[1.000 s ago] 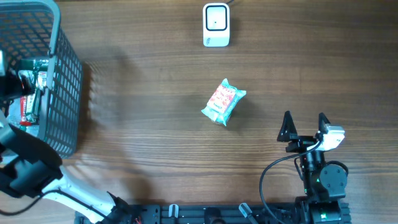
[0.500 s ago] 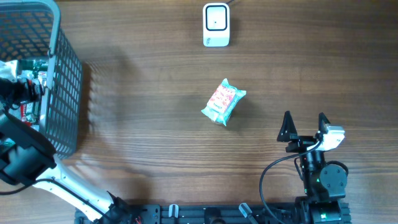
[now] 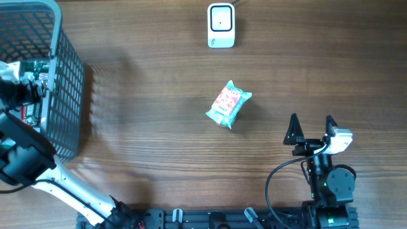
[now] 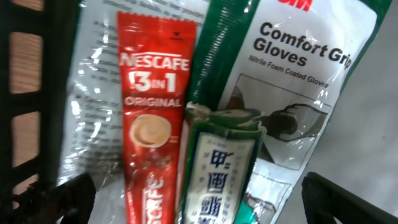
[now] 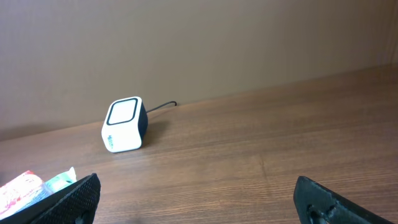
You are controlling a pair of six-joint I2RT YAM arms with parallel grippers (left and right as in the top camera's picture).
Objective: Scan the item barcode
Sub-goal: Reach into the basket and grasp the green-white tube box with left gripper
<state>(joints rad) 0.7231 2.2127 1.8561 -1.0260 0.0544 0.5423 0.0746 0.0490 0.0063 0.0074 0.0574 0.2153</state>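
My left gripper (image 3: 27, 90) reaches down into the grey wire basket (image 3: 67, 76) at the left edge of the table. It is open, its black fingertips (image 4: 59, 200) wide apart and closed on nothing. Between and under them lie a red Nescafe 3in1 sachet (image 4: 152, 130), a green-and-white packet with Chinese characters (image 4: 219, 168) and a clear bag of Comfort Grip gloves (image 4: 298, 74). A red, white and teal snack packet (image 3: 229, 105) lies mid-table. The white barcode scanner (image 3: 220, 25) stands at the far edge. My right gripper (image 3: 311, 129) hovers open near the front right, facing the scanner (image 5: 124, 124).
The basket's dark wire wall (image 4: 31, 93) rises close on the right of the left gripper. The scanner's cable (image 5: 160, 107) runs off behind it toward the wall. The snack packet's corner (image 5: 28, 186) shows at the lower left of the right wrist view.
The left arm moved down into the basket and is still moving. The right arm, snack packet and scanner have not moved.
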